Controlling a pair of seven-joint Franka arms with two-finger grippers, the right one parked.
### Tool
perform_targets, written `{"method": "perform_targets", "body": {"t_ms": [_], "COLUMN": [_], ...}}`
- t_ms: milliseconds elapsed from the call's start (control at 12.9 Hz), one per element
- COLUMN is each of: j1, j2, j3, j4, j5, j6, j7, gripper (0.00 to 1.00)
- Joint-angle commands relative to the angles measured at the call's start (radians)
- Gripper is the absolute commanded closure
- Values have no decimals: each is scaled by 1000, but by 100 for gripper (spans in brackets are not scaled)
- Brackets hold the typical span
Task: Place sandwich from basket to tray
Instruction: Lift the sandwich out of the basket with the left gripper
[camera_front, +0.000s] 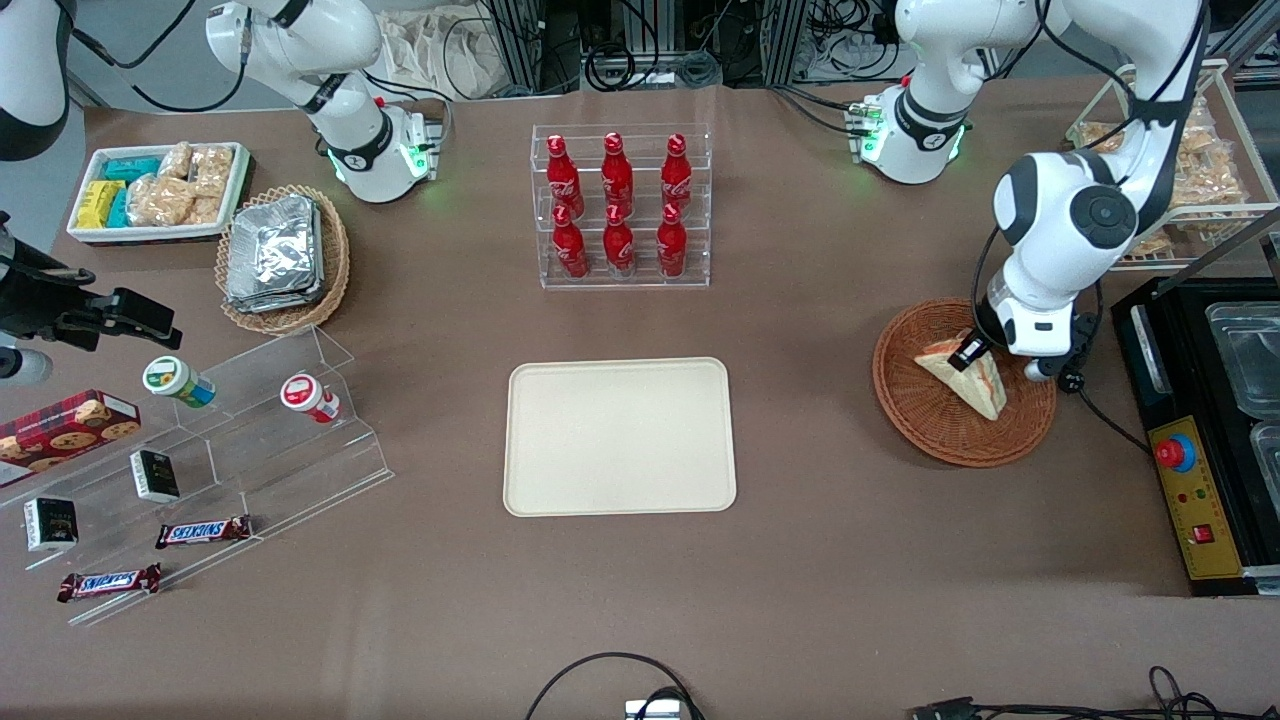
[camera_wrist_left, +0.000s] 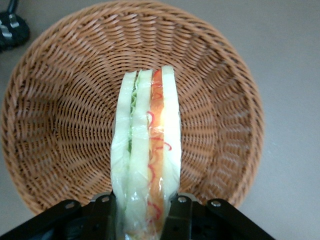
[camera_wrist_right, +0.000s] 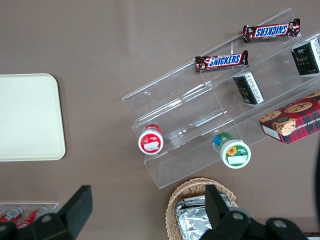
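We see the gripper (camera_wrist_left: 145, 212) down in the reddish-brown basket (camera_front: 925, 415), fingers (camera_wrist_left: 102, 212) pinching the sandwich (camera_front: 965, 372) by its broad end. The wedge stands on edge, filling layers showing, inside the basket. The tray (camera_front: 620, 437) sits mid-desk (camera_front: 850, 580), well apart.

My views: front camera high, looking down on the whole table; left wrist close over basket (camera_wrist_left: 220, 90); right wrist shares tray (camera_wrist_right: 30, 117) with front.
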Motion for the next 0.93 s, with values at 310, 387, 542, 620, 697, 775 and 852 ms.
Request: {"method": "perform_targets", "body": {"t_ms": [310,387,542,620,697,775,852], "j1": [-9,-9,-9,-9,-9,-9,-9], "j2": [-82,-82,-79,-74,-68,-67,-65], "j3": [-65,-77,-111,-135,-160,-188,-206], "j4": [138,160,186,198,209,211,218], "j5": [15,15,15,16,28,51,61], "j6": [-265,-285,-313,-315,-318,-316,-316], "j7": [307,342,417,428,427,425,422], "gripper": [80,80,79,79,78,78,78]}}
